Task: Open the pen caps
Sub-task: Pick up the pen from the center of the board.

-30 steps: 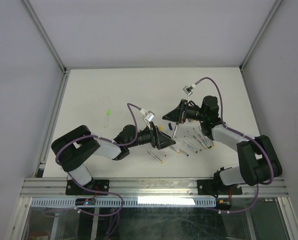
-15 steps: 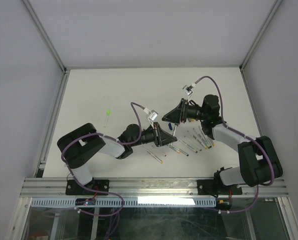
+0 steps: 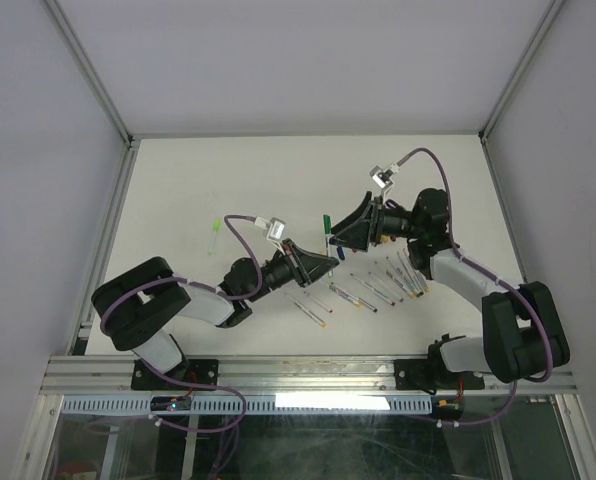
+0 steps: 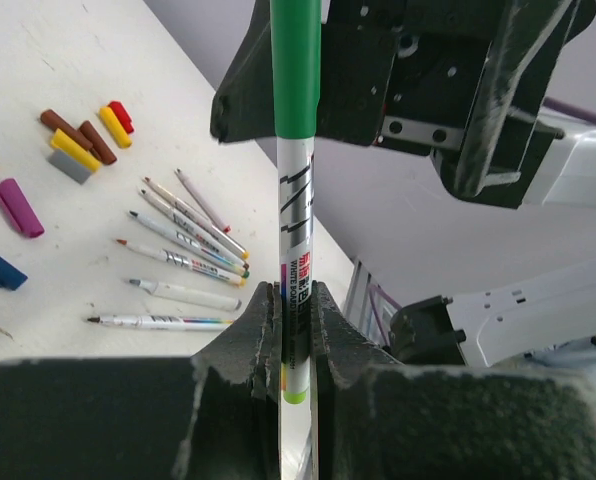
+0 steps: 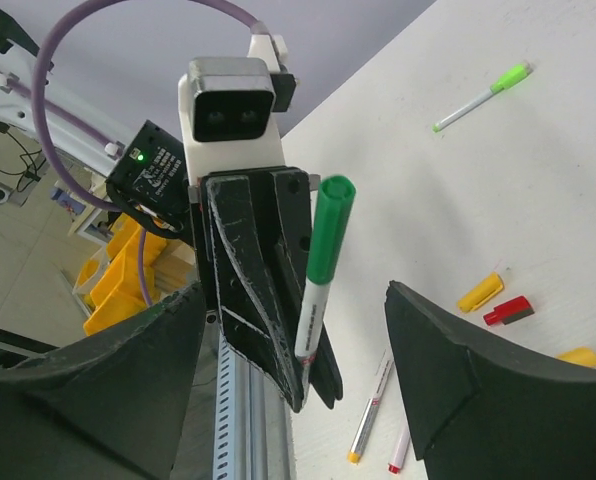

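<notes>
The left gripper [image 4: 295,300] is clamped tight on the lower barrel of a pen [image 4: 295,215], its green cap [image 5: 328,225] raised clear of the table [image 3: 198,180]. The right gripper [image 5: 293,290] gapes wide — one finger on either side of that cap, touching nothing. Both arms reach inward and meet above the uncapped pens [image 4: 183,250] and loose caps [image 4: 78,145] lying on the table.

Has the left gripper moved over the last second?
Yes. The left gripper, shut on the green-capped pen, has shifted left, nearer the lime-capped pen lying on the table.
</notes>
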You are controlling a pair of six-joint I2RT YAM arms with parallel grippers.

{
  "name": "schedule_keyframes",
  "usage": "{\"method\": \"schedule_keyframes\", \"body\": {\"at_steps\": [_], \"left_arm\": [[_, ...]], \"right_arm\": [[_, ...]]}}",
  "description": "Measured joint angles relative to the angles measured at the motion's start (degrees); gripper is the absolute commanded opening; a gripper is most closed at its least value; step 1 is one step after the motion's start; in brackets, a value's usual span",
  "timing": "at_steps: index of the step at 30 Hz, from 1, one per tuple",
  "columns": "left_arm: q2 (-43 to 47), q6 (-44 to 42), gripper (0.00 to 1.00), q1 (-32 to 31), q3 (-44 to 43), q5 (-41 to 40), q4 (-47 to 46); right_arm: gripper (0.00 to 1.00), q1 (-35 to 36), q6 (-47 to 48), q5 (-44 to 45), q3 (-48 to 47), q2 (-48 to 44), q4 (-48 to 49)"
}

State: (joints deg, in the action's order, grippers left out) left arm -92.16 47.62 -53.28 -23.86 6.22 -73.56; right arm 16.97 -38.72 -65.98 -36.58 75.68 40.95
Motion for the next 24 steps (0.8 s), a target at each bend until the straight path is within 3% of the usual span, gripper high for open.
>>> {"method": "schedule_keyframes", "body": {"at_steps": [3, 8, 15, 20, 24], "left_arm": [[0.0, 0.2, 0.00, 0.0, 0.0, -1.9, -0.5], [-0.1, 1.0, 0.00, 0.0, 0.0, -4.4, -1.9], [-0.1, 1.2, 0.00, -0.1, -0.2, -4.9, -2.8], [-0.8, 1.5, 0.00, -0.8, -0.6, -4.9, -3.1], [-1.4, 1.7, 0.00, -0.8, -1.0, -4.6, -3.5]], "right_arm": [[0.66, 0.8, -0.7, 0.4, 0.1, 1.3, 0.3], [0.44, 3.4, -1.0, 1.0, 0.4, 1.6, 0.7], [0.33, 4.4, -0.2, 2.3, 0.4, 2.1, 0.0], [0.30, 5.0, 0.3, 2.5, 0.4, 2.4, -1.1], [0.04, 5.2, 1.6, 3.0, 0.4, 2.5, -2.3]]}}
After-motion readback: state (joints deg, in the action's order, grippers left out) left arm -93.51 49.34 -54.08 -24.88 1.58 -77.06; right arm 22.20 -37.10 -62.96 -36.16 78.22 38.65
